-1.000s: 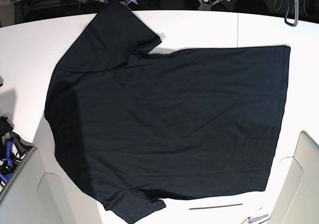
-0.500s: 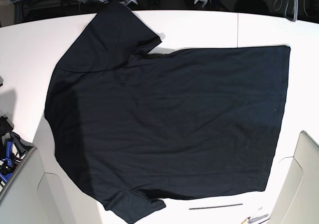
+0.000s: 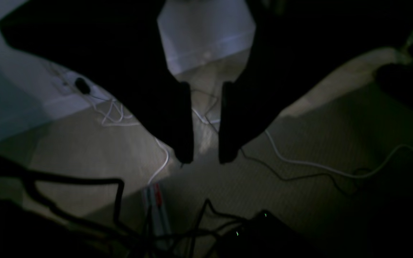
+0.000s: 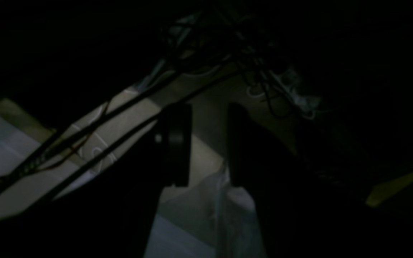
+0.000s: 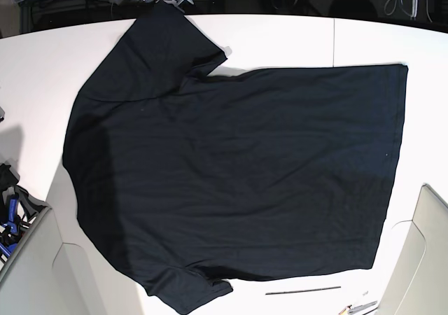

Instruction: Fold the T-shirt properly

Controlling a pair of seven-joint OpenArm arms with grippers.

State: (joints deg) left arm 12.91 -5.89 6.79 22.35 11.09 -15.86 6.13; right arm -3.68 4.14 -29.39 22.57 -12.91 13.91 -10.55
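One T-shirt (image 5: pixel 231 168) flat on desk (image 5: pixel 42 77); both jaws parted, gripping nothing, off desk above floor (image 3: pixel 299 193).

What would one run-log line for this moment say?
T-shirt: flat, unfolded on table | left end effector: open, empty | right end effector: open, empty

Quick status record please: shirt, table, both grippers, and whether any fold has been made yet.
shirt: black T-shirt spread flat, sleeves at the near and far edges, hem toward the base view's right
table: white table, thin dark rod near its front edge
left gripper: jaws slightly apart, empty, over floor and cables
right gripper: jaws apart, empty, off the shirt
fold progress: none visible
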